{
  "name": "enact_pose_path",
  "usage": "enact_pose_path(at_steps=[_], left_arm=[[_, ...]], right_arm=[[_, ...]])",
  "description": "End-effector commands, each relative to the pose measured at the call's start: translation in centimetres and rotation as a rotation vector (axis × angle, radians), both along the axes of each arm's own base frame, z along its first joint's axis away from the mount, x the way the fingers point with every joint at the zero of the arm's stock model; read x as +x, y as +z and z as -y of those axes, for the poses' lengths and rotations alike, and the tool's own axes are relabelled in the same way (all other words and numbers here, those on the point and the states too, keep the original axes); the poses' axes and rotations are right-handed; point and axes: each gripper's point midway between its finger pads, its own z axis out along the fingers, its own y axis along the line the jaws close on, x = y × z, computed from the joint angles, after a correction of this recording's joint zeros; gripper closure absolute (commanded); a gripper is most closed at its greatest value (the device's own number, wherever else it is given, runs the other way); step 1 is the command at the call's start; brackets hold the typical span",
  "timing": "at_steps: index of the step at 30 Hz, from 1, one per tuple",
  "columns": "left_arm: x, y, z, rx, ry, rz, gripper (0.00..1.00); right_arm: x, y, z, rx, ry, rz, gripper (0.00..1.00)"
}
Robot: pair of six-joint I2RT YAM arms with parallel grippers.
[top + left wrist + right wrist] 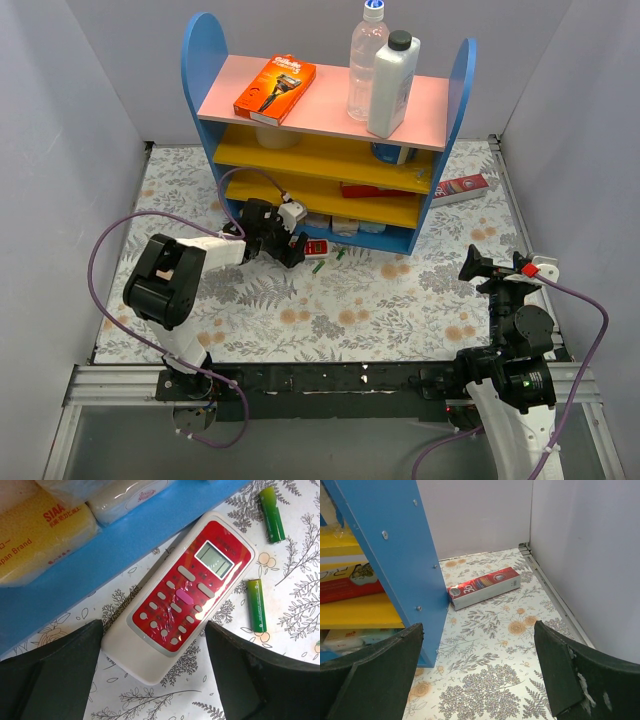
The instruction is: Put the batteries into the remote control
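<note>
The remote control point(187, 597) lies face up on the flowered table, red panel and grey screen showing, against the blue shelf base. In the top view it point(316, 248) is just right of my left gripper point(290, 245). My left gripper point(155, 680) is open, its fingers point(55, 675) standing either side of the remote's near white end without touching it. Two green batteries point(271, 514) point(256, 605) lie on the table right of the remote; they also show in the top view point(320, 267). My right gripper point(477, 680) is open and empty above the table at the right point(478, 262).
A blue shelf unit point(330, 140) stands at the back, with an orange razor box point(275, 88) and two bottles point(380, 70) on top and packets point(45, 535) on its bottom shelf. A red-and-white carton point(484, 587) lies by its right side. Walls close in the table.
</note>
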Motion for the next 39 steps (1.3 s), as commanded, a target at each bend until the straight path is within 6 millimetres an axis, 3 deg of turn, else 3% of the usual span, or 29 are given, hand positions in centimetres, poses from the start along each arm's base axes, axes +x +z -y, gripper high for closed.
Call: enact_pose_path(at_steps=[1, 6, 11, 14, 19, 24, 26, 28, 33, 37, 39], left_arm=[[0.7, 0.1, -0.6, 0.056, 0.013, 0.027, 0.21], [0.3, -0.5, -2.1, 0.12, 0.03, 0.036, 0.39], [-0.1, -0.2, -4.3, 0.2, 0.103, 0.052, 0.44], [-0.5, 0.1, -5.7, 0.234, 0.169, 0.058, 0.53], [-2.5, -0.5, -7.3, 0.286, 0.254, -0.065, 0.58], [-6.8, -2.0, -8.7, 0.319, 0.375, -0.292, 0.53], [-8.3, -2.6, -10.3, 0.398, 0.43, -0.352, 0.53], [-8.4, -2.3, -11.1, 0.424, 0.532, -0.394, 0.5], [-9.1, -2.3, -10.9, 0.415, 0.544, -0.43, 0.33], [-7.9, 0.0, -8.9, 0.284, 0.52, -0.38, 0.12], [-6.4, 1.7, -8.1, 0.217, 0.514, -0.303, 0.07]], right_arm=[[-4.1, 5.2, 1.0, 0.045, -0.007, 0.26, 0.02], [-4.1, 5.2, 0.9, 0.045, -0.004, 0.258, 0.02], [-4.0, 5.2, 0.8, 0.045, 0.001, 0.257, 0.02], [-4.1, 5.2, 0.8, 0.047, 0.003, 0.258, 0.02], [-4.0, 5.2, 0.8, 0.048, 0.006, 0.257, 0.02], [-4.1, 5.3, 0.7, 0.051, 0.011, 0.258, 0.02], [-4.1, 5.2, 0.6, 0.049, 0.014, 0.257, 0.02], [-4.1, 5.2, 0.6, 0.051, 0.014, 0.259, 0.02], [-4.1, 5.2, 0.6, 0.05, 0.014, 0.257, 0.02], [-4.0, 5.2, 0.7, 0.049, 0.012, 0.255, 0.02], [-4.0, 5.2, 0.6, 0.047, 0.013, 0.258, 0.02]])
